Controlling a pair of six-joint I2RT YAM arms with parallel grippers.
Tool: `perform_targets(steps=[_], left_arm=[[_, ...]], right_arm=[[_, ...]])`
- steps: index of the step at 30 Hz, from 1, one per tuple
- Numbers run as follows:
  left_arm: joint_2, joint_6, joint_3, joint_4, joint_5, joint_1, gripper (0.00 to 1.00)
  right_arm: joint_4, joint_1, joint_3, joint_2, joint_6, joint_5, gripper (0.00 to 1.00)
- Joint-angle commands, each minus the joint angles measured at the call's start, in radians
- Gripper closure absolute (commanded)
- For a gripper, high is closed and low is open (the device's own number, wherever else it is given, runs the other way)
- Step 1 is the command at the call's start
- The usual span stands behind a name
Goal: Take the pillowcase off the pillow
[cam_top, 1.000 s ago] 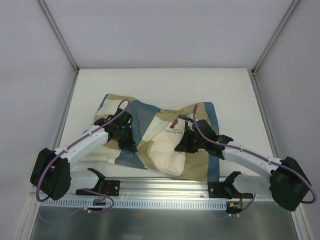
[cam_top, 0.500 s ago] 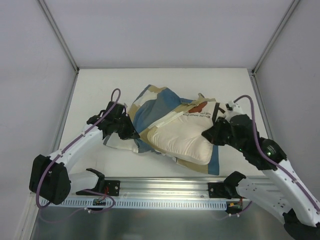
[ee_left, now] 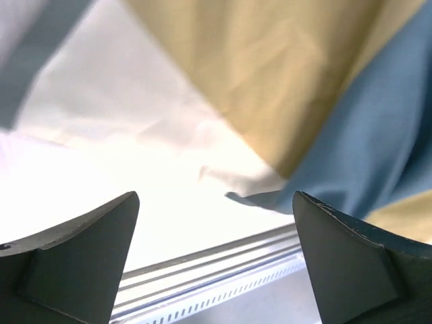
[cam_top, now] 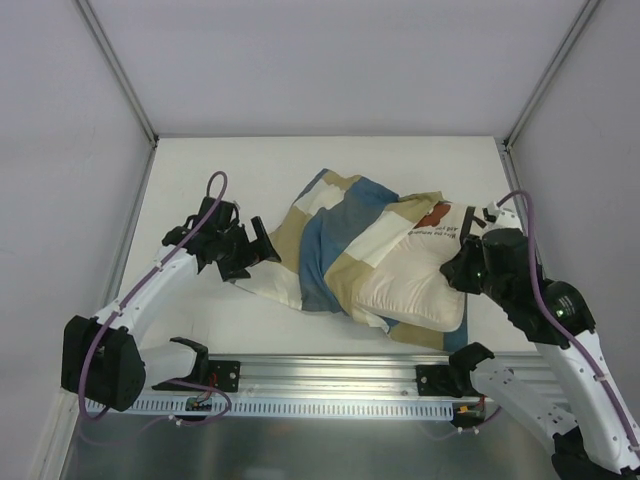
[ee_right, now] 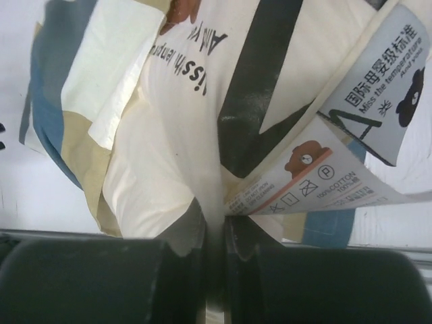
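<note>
The right gripper [ee_right: 214, 233] is pinched tight on the cream cloth of the pillow [cam_top: 410, 285]. It grips at the pillow's 3 o'clock edge, beside the hanging tags [ee_right: 374, 88]. It likely holds there so the pillow can be pulled one way and the cover the other. The pillowcase [cam_top: 335, 225] lies bunched over the pillow's 10 o'clock end, so the pillow looks only part way out. The left gripper [ee_left: 214, 196] is spread wide with nothing in it. It sits at the pillowcase's 9 o'clock corner, maybe ready to grab.
</note>
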Motion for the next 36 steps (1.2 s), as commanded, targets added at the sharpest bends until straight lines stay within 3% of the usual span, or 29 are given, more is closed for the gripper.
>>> perform_targets(steps=[1, 9, 18, 23, 28, 36], left_arm=[[0.007, 0.015, -0.008, -0.031, -0.06, 0.016, 0.01], [0.099, -0.019, -0.015, -0.041, -0.207, 0.021, 0.01], [0.303, -0.054, 0.183, 0.012, -0.259, 0.009, 0.01], [0.369, -0.258, 0.232, 0.009, -0.269, 0.009, 0.06], [0.433, -0.518, 0.243, 0.011, -0.262, 0.004, 0.04], [0.614, -0.66, 0.367, -0.034, -0.321, -0.026, 0.03]], right_arm=[[0.095, -0.031, 0.132, -0.008, -0.08, 0.068, 0.99], [0.095, -0.065, 0.097, -0.011, -0.071, -0.007, 0.99], [0.103, -0.066, 0.067, -0.015, -0.063, -0.05, 0.99], [0.103, -0.066, 0.04, -0.023, -0.054, -0.058, 0.99], [0.11, -0.066, 0.019, -0.034, -0.045, -0.078, 0.99], [0.126, -0.066, -0.01, -0.049, -0.03, -0.113, 0.99]])
